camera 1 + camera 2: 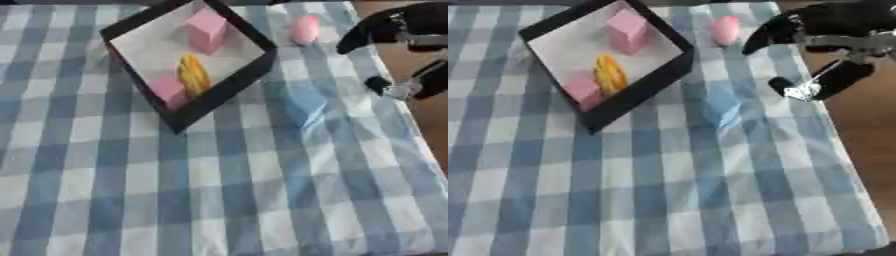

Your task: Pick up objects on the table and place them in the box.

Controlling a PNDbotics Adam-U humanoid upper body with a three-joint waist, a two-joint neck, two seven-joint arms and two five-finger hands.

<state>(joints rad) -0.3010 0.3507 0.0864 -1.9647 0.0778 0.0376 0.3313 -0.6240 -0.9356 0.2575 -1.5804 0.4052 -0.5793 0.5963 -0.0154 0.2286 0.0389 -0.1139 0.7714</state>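
Since our right hand [824, 50] hangs spread and empty at the table's right edge, the pink egg [726, 30] lies just to its left. Its long axis runs roughly toward and away from us.

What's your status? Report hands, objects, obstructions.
Right hand open, empty, over table's right edge; left hand out of view. Two pink blocks and yellow piece in box. Pink egg and blue block on cloth. Nothing blocking them.
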